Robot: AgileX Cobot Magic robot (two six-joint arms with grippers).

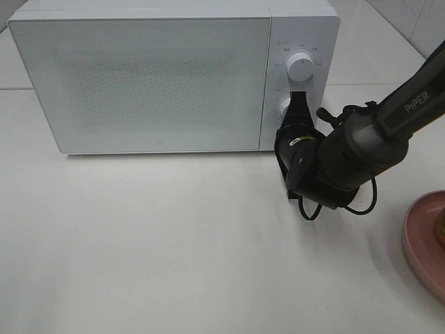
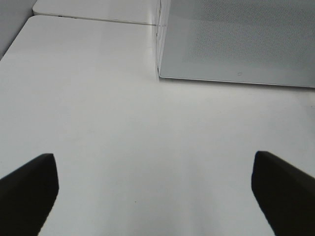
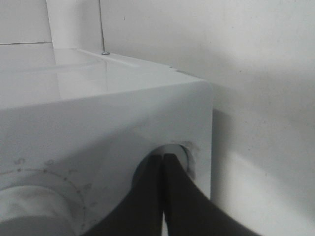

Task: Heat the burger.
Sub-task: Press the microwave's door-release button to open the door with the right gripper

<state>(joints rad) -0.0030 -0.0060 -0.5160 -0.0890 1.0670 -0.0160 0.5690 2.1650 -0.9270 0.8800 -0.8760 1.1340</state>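
The left gripper (image 2: 153, 164) hangs empty, jaws spread wide, over the smooth white tabletop (image 2: 98, 98). At the table's right edge sits a round pink plate (image 1: 419, 233). A golden-brown sliver on it at the frame edge may be the burger, though I cannot tell, and the frosted door hides the oven's inside. Farther back, the right gripper (image 1: 297, 101), jaws pinched together on nothing, presses its tip against the small round door button of the boxy white microwave (image 1: 153, 76). Shut jaws have little purchase: they could skid off.
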